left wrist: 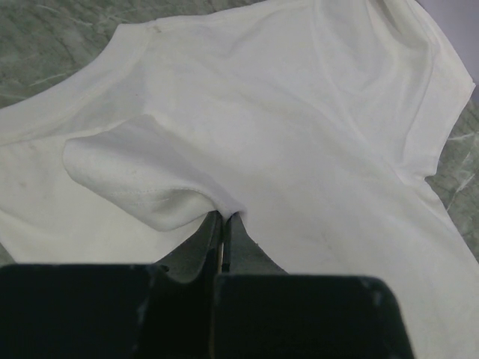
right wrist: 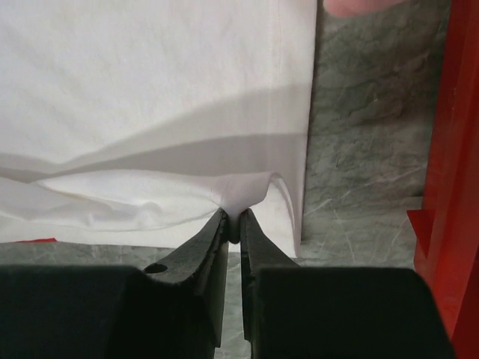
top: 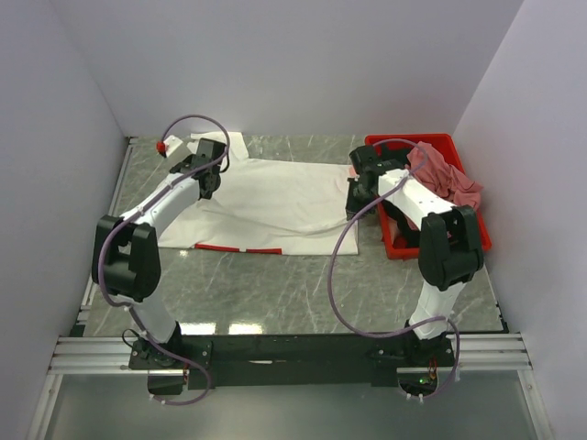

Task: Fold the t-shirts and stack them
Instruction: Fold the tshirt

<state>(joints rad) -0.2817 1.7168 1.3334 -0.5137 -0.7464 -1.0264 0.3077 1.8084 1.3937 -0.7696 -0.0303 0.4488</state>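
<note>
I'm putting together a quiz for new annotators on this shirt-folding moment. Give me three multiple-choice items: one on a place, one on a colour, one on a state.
1. Where does the red bin stand?
A. at the right side of the table
B. at its left side
C. in its middle

2. What colour is the t-shirt spread on the table?
A. black
B. white
C. green

3. How is the left gripper?
A. wide open in the air
B. shut on a fold of the t-shirt
C. shut on the bin's rim

Answers:
1 A, the top view shows the bin at the right side.
2 B, all three views show white cloth.
3 B, the left wrist view shows the fingers pinched together with cloth bunched at their tips.
</note>
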